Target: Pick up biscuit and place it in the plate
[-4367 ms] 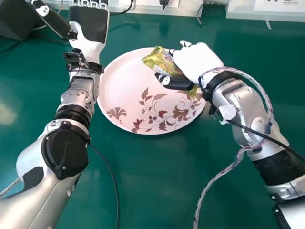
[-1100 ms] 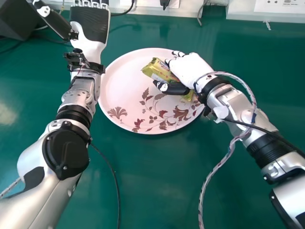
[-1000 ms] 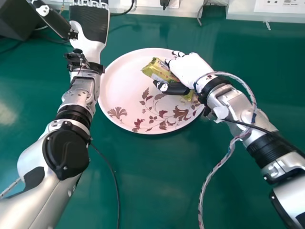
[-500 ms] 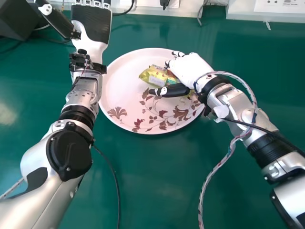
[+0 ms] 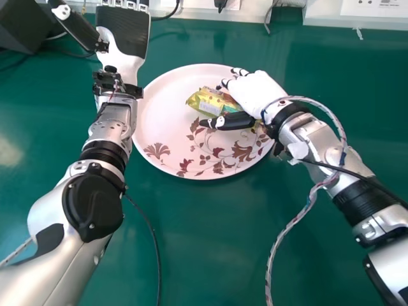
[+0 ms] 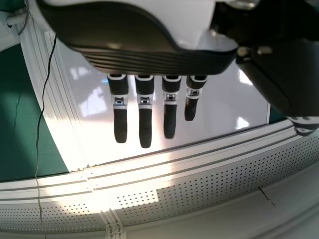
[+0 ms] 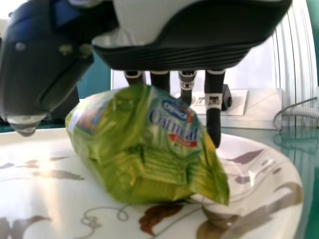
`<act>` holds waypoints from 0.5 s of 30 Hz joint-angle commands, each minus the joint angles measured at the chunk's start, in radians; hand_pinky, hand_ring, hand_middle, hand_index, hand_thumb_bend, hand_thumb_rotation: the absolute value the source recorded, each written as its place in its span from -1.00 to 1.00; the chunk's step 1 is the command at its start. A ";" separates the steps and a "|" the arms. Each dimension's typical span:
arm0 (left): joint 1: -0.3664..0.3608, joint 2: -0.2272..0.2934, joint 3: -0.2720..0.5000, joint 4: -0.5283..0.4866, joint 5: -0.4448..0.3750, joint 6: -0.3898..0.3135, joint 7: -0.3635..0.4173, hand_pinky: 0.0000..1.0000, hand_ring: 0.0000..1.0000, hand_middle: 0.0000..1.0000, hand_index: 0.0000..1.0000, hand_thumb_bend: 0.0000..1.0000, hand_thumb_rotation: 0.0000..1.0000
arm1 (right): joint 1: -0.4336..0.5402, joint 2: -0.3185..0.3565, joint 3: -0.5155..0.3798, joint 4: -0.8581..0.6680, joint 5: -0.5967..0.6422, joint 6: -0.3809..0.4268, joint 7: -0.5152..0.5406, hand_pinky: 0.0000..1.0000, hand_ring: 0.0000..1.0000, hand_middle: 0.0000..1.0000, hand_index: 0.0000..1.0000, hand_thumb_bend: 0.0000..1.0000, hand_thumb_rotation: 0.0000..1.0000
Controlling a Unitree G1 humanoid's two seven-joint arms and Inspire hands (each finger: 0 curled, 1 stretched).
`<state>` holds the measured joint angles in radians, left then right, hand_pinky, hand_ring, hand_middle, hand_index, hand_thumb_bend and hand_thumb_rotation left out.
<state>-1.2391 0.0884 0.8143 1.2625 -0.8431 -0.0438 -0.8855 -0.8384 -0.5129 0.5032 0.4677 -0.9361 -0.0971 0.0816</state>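
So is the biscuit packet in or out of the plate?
In: the packet rests on the plate, inside its rim, with the right hand open around it.

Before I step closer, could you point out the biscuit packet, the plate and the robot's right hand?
Biscuit packet point(image 7: 137, 164): right wrist view, green wrapper.
Plate point(image 5: 160, 108): head view, plain pink surface.
Right hand point(image 5: 256, 93): head view, its white back.

The biscuit wrapper point(image 5: 203, 101) looks like thin plastic film, shiny and crinkled. The plate point(image 5: 185, 167) is smooth and glossy, the desk point(image 5: 210, 242) smooth with a soft sheen. Both the left hand point(image 5: 121, 39) and the right hand point(image 5: 254, 91) combine smooth white shells with black parts, plastic-looking. Trunking point(image 5: 319, 19) along the desk's far edge looks like smooth plastic.
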 commanded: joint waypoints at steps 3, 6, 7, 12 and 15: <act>-0.008 -0.003 -0.008 -0.004 0.008 -0.005 -0.001 0.47 0.50 0.73 0.94 1.00 0.42 | 0.040 -0.023 -0.013 -0.021 -0.002 0.030 0.025 0.06 0.52 0.84 0.73 1.00 0.28; -0.007 -0.004 -0.008 -0.005 0.008 -0.005 0.000 0.49 0.51 0.73 0.94 1.00 0.41 | 0.045 -0.026 -0.020 -0.042 0.001 0.037 0.035 0.11 0.55 0.84 0.75 1.00 0.30; -0.007 -0.004 -0.008 -0.005 0.007 -0.002 0.001 0.49 0.51 0.74 0.93 1.00 0.41 | 0.048 -0.028 -0.024 -0.049 0.004 0.036 0.033 0.12 0.56 0.84 0.76 1.00 0.31; -0.007 -0.005 -0.008 -0.005 0.006 -0.001 0.002 0.49 0.50 0.73 0.91 1.00 0.39 | 0.059 -0.032 -0.040 -0.079 0.008 0.040 0.039 0.14 0.56 0.86 0.78 1.00 0.32; -0.007 -0.004 -0.010 -0.005 0.009 -0.007 -0.004 0.52 0.53 0.75 0.94 1.00 0.40 | 0.060 -0.036 -0.046 -0.103 0.008 0.051 0.061 0.14 0.57 0.87 0.80 1.00 0.31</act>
<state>-1.2391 0.0863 0.8130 1.2622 -0.8430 -0.0436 -0.8797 -0.7953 -0.5441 0.4678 0.3878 -0.9343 -0.0475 0.1306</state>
